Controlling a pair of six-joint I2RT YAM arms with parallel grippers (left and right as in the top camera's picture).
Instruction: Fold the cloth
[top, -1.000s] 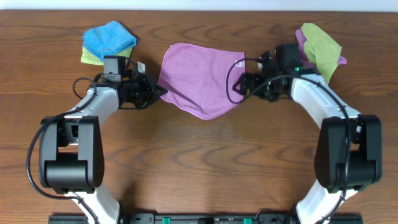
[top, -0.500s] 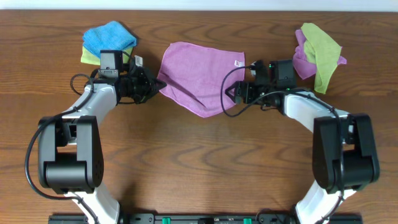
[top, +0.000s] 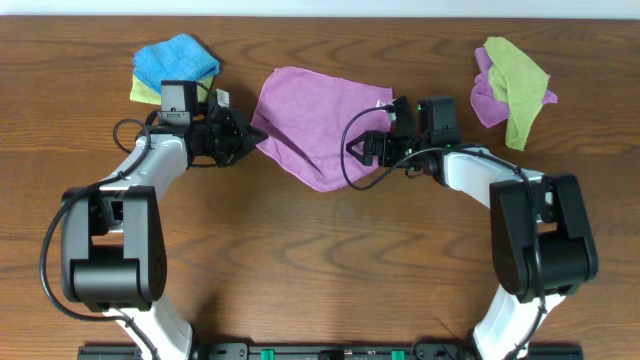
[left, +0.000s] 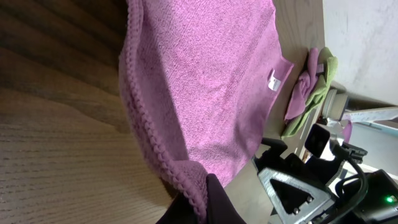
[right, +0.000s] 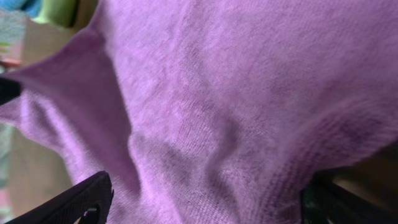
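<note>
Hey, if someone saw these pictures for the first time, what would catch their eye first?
The bright purple cloth spread out mid-table stands out most, with the left gripper pinching its left edge and the right gripper open at its right side. Next come two colourful heaps along the far edge: a blue and yellow-green pile on the left and a green and purple pile on the right.

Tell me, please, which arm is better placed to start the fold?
Left, probably. The left tool seems to pinch the cloth at its left corner, the hem rising to it in the wrist view. The right tool sits open over the opposite edge, gripping nothing yet.
</note>
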